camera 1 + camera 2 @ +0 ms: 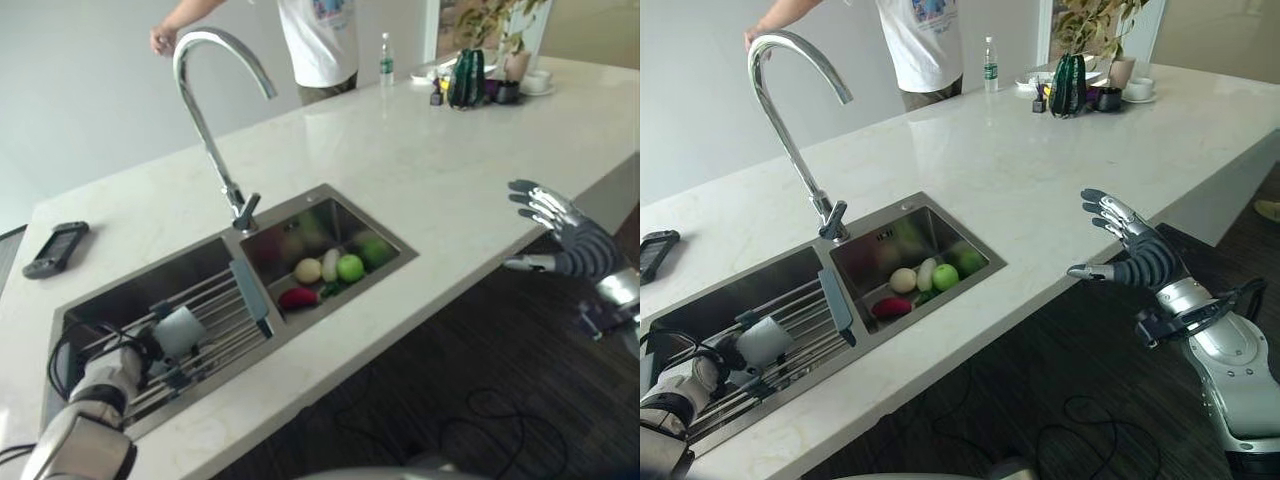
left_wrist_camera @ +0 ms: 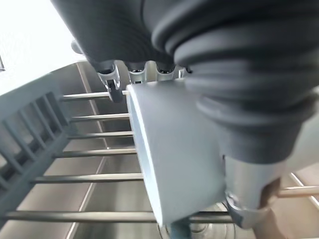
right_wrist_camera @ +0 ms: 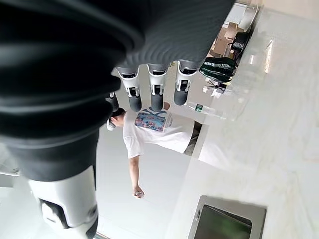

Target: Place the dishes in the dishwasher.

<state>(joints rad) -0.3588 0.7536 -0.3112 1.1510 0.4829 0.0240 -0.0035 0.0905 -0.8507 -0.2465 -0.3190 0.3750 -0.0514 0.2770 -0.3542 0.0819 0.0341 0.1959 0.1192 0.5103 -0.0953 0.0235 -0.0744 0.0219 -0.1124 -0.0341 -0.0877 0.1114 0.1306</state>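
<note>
Your left robot hand [image 1: 135, 362] spreads its fingers beside a pale grey cup [image 1: 181, 331], which lies on its side over the metal bars of the drying rack [image 1: 215, 318] in the left basin of the steel sink [image 1: 345, 217]. Your right robot hand [image 1: 1130, 252] hovers off the tabletop's [image 1: 420, 150] near edge, fingers spread and holding nothing. Fruit and vegetables lie in the right basin below the tall curved faucet [image 1: 210, 110], a dark handheld device [image 1: 56, 248] lies on the tabletop, and a person [image 1: 315, 40] stands beyond.
</note>
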